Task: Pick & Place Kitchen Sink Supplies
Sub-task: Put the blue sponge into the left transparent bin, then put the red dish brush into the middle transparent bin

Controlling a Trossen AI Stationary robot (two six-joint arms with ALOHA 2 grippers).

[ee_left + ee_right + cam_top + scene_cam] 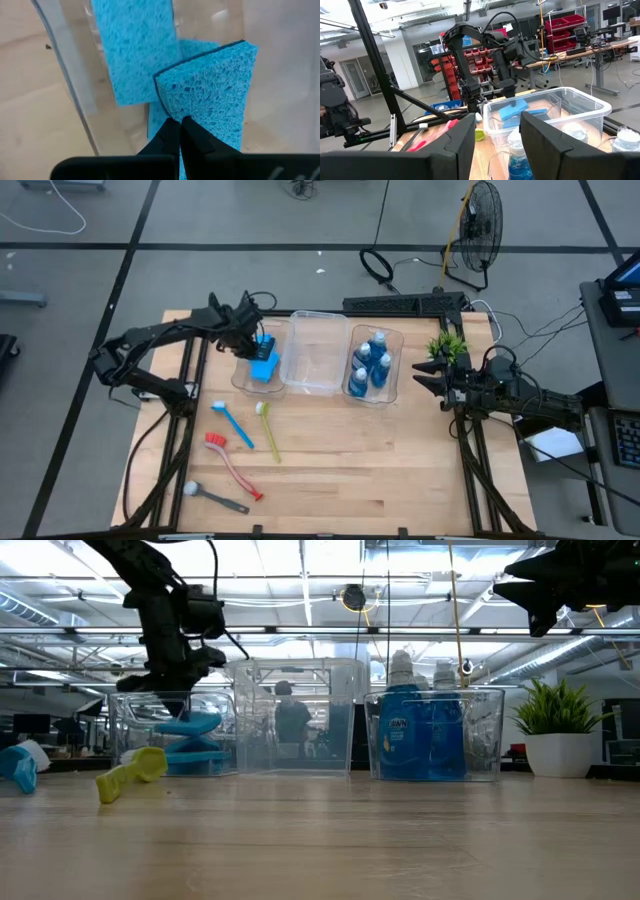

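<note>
Gripping sponge (210,85), left pincer (180,131).

This is a robotics lab or workshop, an open industrial hall rather than a kitchen. Across the wooden bench (330,840) I see long ceiling lights (300,585), and a person (292,720) sits at a workstation behind the clear bins. A grey floor marked with dark tape lines (300,247) carries a pedestal fan (478,225) and loose cables (378,265), and red parts racks (565,27) stand beyond the desks.
</note>
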